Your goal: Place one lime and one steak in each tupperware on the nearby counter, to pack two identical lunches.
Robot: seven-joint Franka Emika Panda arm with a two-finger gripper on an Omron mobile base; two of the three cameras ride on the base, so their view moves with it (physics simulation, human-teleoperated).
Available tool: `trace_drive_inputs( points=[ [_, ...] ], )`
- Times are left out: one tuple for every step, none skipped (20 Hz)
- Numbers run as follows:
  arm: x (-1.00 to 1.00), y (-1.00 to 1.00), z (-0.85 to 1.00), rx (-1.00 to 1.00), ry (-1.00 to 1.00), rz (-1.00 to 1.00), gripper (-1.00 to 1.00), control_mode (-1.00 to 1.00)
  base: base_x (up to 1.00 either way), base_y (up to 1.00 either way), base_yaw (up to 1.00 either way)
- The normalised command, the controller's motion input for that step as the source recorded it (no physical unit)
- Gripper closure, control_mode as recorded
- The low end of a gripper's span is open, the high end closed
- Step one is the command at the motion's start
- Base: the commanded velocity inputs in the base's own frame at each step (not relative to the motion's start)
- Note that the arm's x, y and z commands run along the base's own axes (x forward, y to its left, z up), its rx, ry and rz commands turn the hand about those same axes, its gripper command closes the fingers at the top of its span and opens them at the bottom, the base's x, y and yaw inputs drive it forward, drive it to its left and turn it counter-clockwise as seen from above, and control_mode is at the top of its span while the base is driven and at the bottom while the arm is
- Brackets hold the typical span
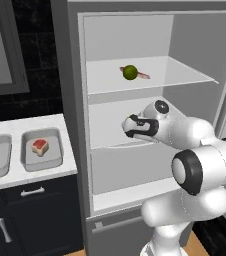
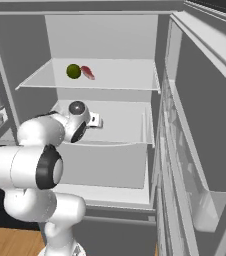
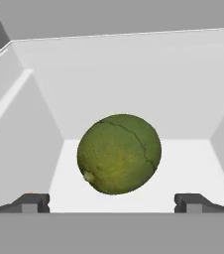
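Spread end effector [image 3: 112,203] faces a lime [image 3: 119,154], its long axis tilted, uppermost toward the right.

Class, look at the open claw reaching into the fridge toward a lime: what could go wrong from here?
1. The round lime sits loose on the shelf; one finger touching first could roll it away.
2. The open claw works inside close fridge walls, so a wide swing might strike them.
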Motion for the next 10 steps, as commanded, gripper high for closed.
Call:
trace_drive_inputs(
  points=[
    [0.36,0.0,-0.11,0.0,0.0,0.0,-1.0,-1.0,0.0,0.0,0.0],
    [0.36,0.0,-0.11,0.0,0.0,0.0,-1.0,-1.0,0.0,0.0,0.0],
    [0.36,0.0,-0.11,0.0,0.0,0.0,-1.0,-1.0,0.0,0.0,0.0],
    [0.39,0.0,-0.1,0.0,0.0,0.0,-1.0,-1.0,0.0,0.0,0.0],
    [0.4,0.0,-0.11,0.0,0.0,0.0,-1.0,-1.0,0.0,0.0,0.0],
    [0.37,0.0,-0.16,0.0,0.0,0.0,-1.0,-1.0,0.0,0.0,0.0],
    [0.35,0.0,-0.17,0.0,0.0,0.0,-1.0,-1.0,0.0,0.0,0.0],
    [0.33,0.0,-0.2,0.0,0.0,0.0,-1.0,-1.0,0.0,0.0,0.0],
    [0.31,0.0,-0.22,0.0,0.0,0.0,-1.0,-1.0,0.0,0.0,0.0],
    [0.32,0.0,-0.21,0.0,0.0,0.0,-1.0,-1.0,0.0,0.0,0.0]
  ],
)
